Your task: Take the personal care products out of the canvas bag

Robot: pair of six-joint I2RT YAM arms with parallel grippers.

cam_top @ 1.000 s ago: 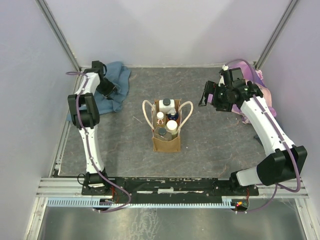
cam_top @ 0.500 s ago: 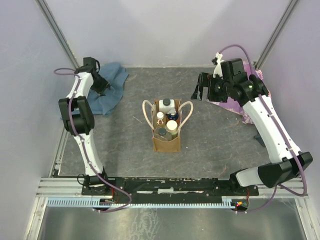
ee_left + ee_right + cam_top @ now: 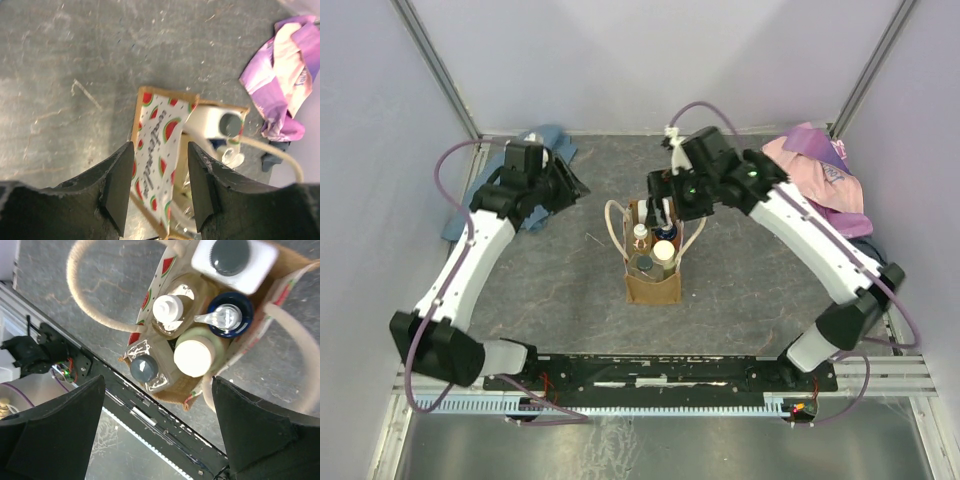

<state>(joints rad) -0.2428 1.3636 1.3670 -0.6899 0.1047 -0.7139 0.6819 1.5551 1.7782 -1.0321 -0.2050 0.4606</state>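
Observation:
The canvas bag (image 3: 652,287) stands upright mid-table with two cream loop handles (image 3: 615,222). Inside it stand the personal care products: a white rectangular bottle with a dark cap (image 3: 234,257), a blue-capped pump bottle (image 3: 229,317), a small cream-capped bottle (image 3: 169,309), a larger cream-capped one (image 3: 194,356) and a dark-lidded jar (image 3: 144,369). My right gripper (image 3: 662,195) hovers above the bag's far end, wide open and empty (image 3: 157,430). My left gripper (image 3: 572,183) is open and empty, to the bag's far left, facing the bag (image 3: 160,165).
A blue cloth (image 3: 548,140) lies at the back left behind the left arm. A pink-purple cloth (image 3: 820,170) lies at the back right. The bag's outer side panels have a watermelon print (image 3: 162,145). The arm base rail (image 3: 660,372) runs along the near edge.
Both arms swung inward. My right gripper moved left from near the pink-purple cloth to above the bag. My left gripper left the blue cloth and came toward the bag.

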